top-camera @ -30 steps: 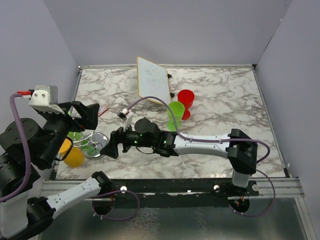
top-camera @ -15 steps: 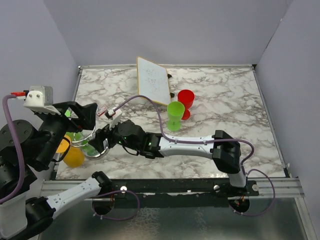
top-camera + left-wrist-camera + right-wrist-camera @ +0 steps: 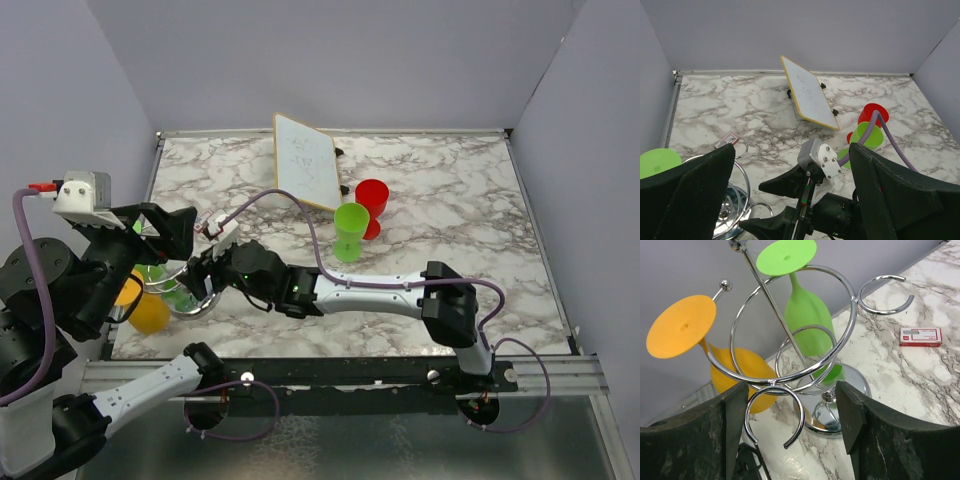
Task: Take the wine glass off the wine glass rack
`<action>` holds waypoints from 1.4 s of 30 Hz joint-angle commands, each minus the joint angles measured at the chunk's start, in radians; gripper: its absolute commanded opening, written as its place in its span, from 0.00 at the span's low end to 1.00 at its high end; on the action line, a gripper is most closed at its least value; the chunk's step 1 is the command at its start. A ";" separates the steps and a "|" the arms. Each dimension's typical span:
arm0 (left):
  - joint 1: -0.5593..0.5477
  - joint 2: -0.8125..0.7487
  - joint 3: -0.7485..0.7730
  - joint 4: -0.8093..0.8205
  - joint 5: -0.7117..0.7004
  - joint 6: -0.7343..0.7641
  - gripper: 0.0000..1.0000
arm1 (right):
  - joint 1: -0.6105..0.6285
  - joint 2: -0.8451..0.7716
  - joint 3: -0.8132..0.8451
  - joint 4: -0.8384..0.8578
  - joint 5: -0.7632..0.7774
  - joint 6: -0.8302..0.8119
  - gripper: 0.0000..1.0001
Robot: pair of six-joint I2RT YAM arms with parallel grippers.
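Our right pincer (image 3: 790,407) stands apart, level with the green wine glass (image 3: 807,322), ready to straddle it. The glass hangs upside down on the rack (image 3: 822,417) near the surface's (image 3: 450,200) front-left corner (an orange one (image 3: 740,370) beside it). Left pincer (image 3: 790,167) gapes overhead.

— What's different from a second ago?
— The right gripper (image 3: 203,270). It has reached further left and a little away from the bases. Its arm has stretched out, and the elbow has slid left with it.
— And where has that put it?
— Right at the wine glass rack (image 3: 855,390). The wire rings now lie just ahead of its spread fingers, where before the rack stood clear of its tips.
— Anything else?
— The green cup (image 3: 351,230) behind its forearm was partly covered; now it shows whole.
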 commanded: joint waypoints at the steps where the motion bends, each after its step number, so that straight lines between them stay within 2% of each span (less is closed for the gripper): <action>1: 0.003 0.006 -0.010 0.001 0.000 -0.009 0.99 | 0.006 0.019 0.026 -0.006 -0.016 -0.063 0.69; 10: 0.003 0.009 -0.014 0.001 0.005 -0.016 0.99 | 0.008 0.050 0.100 -0.079 -0.081 -0.041 0.73; 21: 0.003 0.004 -0.023 0.001 0.002 -0.017 0.99 | 0.031 0.081 0.156 -0.151 -0.033 -0.069 0.79; 29: 0.003 0.001 -0.025 0.002 0.004 -0.019 0.99 | 0.031 0.080 0.160 -0.170 0.057 -0.103 0.75; 42: 0.002 0.001 -0.025 0.001 0.006 -0.022 0.99 | 0.031 0.063 0.146 -0.164 0.113 -0.167 0.69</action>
